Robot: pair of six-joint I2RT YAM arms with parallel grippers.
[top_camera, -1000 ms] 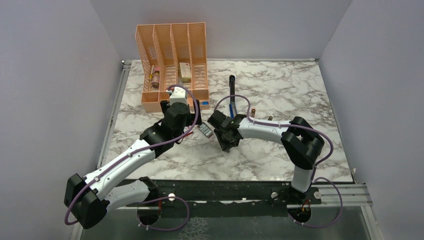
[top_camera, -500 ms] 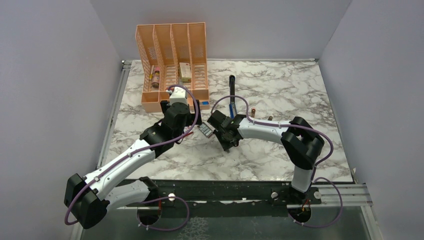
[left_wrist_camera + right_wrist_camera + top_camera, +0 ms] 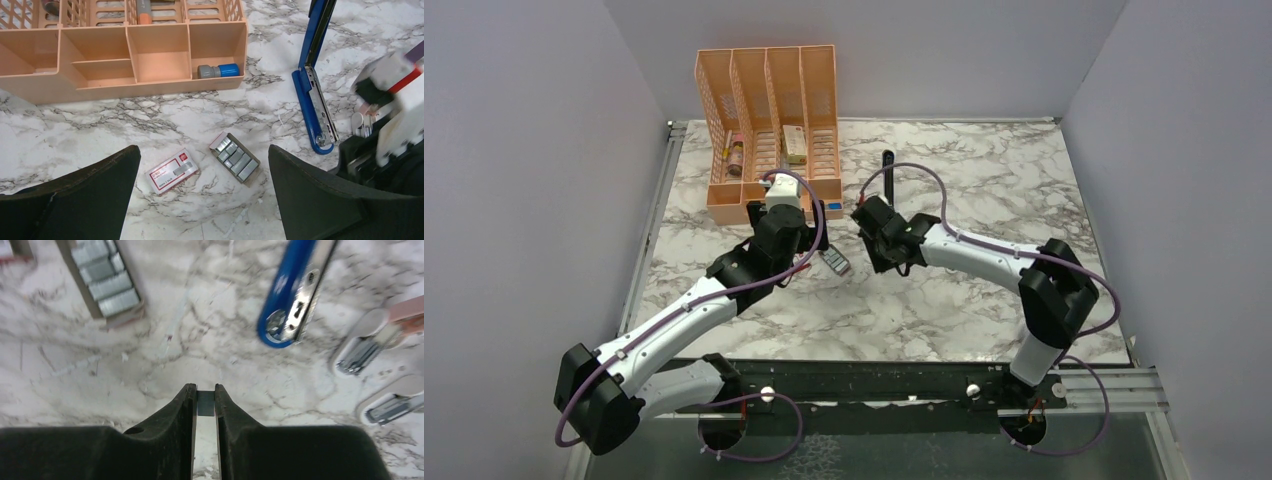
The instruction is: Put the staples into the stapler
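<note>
The blue stapler (image 3: 306, 107) lies opened on the marble, its metal channel facing up; it also shows in the right wrist view (image 3: 286, 296), and its black arm shows in the top view (image 3: 887, 170). The staples sit in a small open tray (image 3: 236, 157), also seen at the right wrist view's top left (image 3: 102, 277), beside the red-and-white box (image 3: 172, 170). My right gripper (image 3: 205, 390) is shut on a short grey staple strip (image 3: 205, 403), just near of the stapler's front end (image 3: 892, 258). My left gripper (image 3: 204, 155) is open and empty above the tray and box.
An orange desk organizer (image 3: 769, 110) stands at the back left, with a blue-grey cylinder (image 3: 218, 70) in its front compartment. White curved clip-like pieces (image 3: 367, 347) and a pink piece (image 3: 407, 310) lie right of the stapler's front end.
My right gripper has moved away from the tray, farther up the table toward the stapler, with the arm stretching out. The left arm has barely moved.
</note>
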